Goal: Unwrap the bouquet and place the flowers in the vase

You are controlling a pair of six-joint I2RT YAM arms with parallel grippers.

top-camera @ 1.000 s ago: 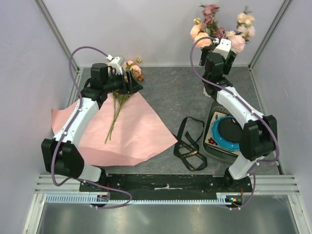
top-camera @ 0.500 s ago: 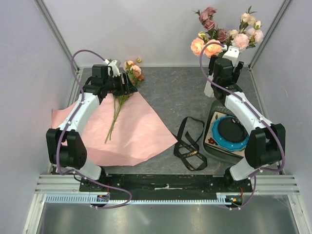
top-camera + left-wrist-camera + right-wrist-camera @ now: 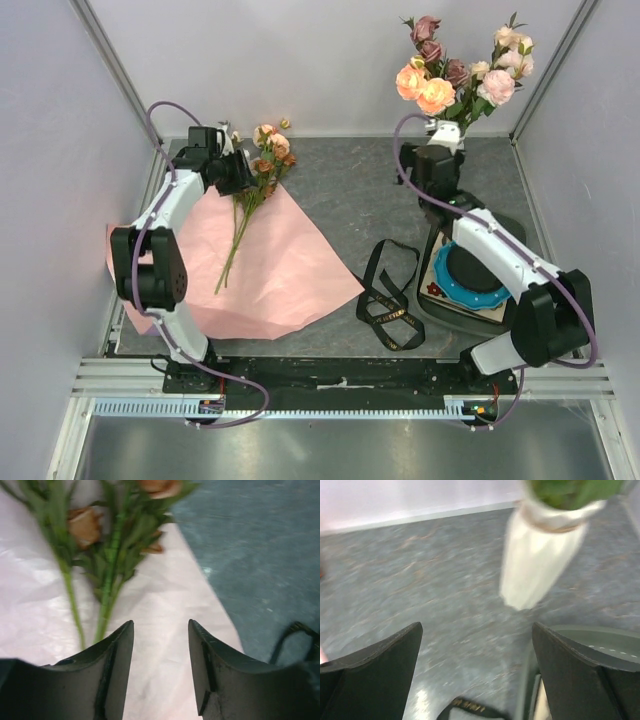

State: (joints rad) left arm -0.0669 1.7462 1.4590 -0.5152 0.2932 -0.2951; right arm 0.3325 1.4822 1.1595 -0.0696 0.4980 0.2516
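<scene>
Two black left fingers (image 3: 107, 675) stand apart with nothing between them. They hang just over a big sheet of pink paper (image 3: 285, 270) that lies open and flat on the grey stone-look counter (image 3: 360, 190). Right in front of them, a few small roses (image 3: 111, 565), peach and pink on thin green stems, lie on the paper. The fingers do not touch them. From above, the stems point down the sheet and the heads reach just past its far edge, close to the back wall.

The black right fingers (image 3: 375, 665) are spread very wide and hold nothing. Just ahead of them stands the white ribbed vase (image 3: 540, 565), on the counter at the back right. A big bunch of roses (image 3: 455, 72), pink, peach, cream and dark pink, stands in it and sticks up high above the right arm.

Beside that arm, nearer the front, sits a round blue dish (image 3: 450, 290) with a black middle. A long black ribbon (image 3: 385, 295) lies in loops on the counter between the paper and the dish, just beside the paper's corner.
</scene>
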